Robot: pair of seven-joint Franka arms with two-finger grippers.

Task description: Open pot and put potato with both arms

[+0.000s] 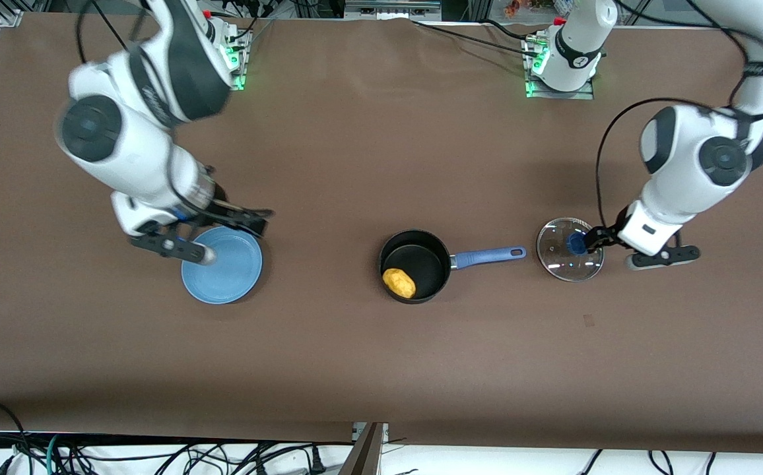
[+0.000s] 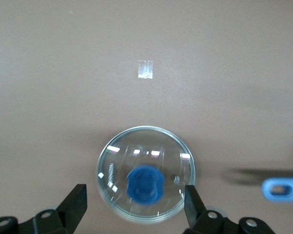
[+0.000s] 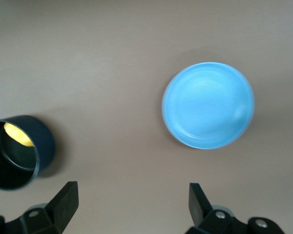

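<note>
The black pot stands open mid-table, its blue handle pointing toward the left arm's end. The yellow-orange potato lies inside it. The glass lid with its blue knob rests flat on the table just past the handle's tip. My left gripper hovers by the lid, open and empty; in the left wrist view the lid lies below between the spread fingers. My right gripper is open and empty over the blue plate. The right wrist view shows the pot with the potato.
The flat blue plate lies toward the right arm's end of the brown table. A small tape mark sits on the table, nearer the front camera than the lid. The handle's tip shows in the left wrist view.
</note>
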